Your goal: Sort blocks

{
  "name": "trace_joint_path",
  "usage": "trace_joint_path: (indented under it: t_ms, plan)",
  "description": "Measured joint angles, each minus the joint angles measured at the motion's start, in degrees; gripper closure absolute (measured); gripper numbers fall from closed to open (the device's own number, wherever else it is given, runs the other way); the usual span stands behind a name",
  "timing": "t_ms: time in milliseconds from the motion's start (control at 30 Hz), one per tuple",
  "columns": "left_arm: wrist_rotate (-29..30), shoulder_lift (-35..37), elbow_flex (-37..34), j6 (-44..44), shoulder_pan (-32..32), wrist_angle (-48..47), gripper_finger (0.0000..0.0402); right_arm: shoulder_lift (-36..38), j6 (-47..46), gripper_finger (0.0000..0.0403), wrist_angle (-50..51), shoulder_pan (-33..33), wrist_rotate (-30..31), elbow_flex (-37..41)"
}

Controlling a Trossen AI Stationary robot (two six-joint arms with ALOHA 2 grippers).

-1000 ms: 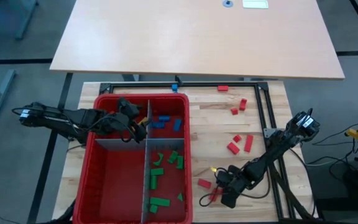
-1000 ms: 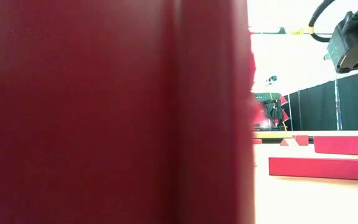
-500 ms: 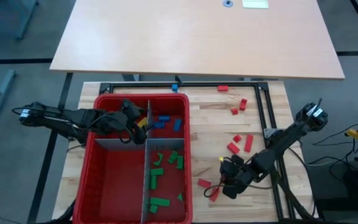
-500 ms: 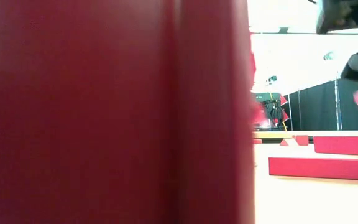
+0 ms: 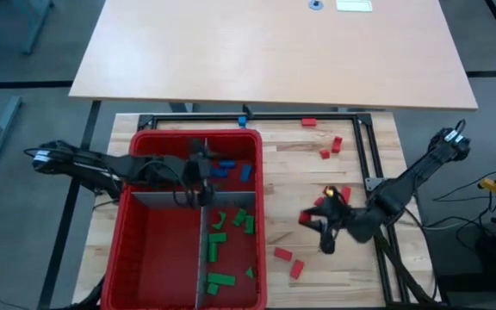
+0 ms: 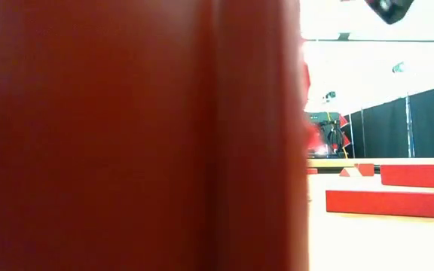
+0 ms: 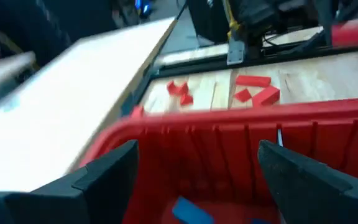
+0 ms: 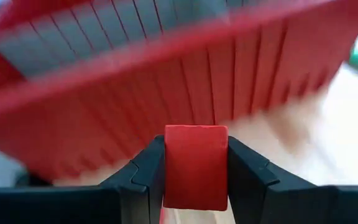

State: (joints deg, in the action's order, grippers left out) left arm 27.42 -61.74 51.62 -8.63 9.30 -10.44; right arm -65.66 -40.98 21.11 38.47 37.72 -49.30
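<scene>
Between right gripper (image 8: 194, 171) fingers: red block (image 8: 195, 167), clamped, held above table just right of bin (image 5: 140, 250). Greens (image 5: 229, 231) and blues (image 5: 229, 169) already sorted; several reds (image 5: 332, 146) remain on table. Left gripper (image 7: 194, 180) spread wide, empty, over bin's far compartments.

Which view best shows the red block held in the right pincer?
The right wrist view: the red block fills the centre, clamped between both fingers of the right pincer, facing the red bin. The high view shows it only as a small red spot at the pincer tip. The low and left wrist views miss it.
</scene>
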Motion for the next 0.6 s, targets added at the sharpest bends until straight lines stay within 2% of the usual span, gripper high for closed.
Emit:
trace_joint_path:
  t_ms: [300, 467, 600]
  plan:
    - [0.0, -12.65, 0.0, -26.43, 2.2, 23.01, 0.0086, 4.61, 23.72, 0.0293, -23.56, -4.88, 1.41, -0.09]
    - [0.35, -18.1, 0.0, -35.24, 3.49, 36.43, 0.0086, 4.69, 25.81, 0.0293, -26.54, -8.84, 0.69, -0.11]
    - [0.37, -21.58, 0.0, -41.78, 4.22, 46.45, 0.0086, 4.09, 24.93, 0.0293, -27.79, -12.59, -3.33, -0.11]
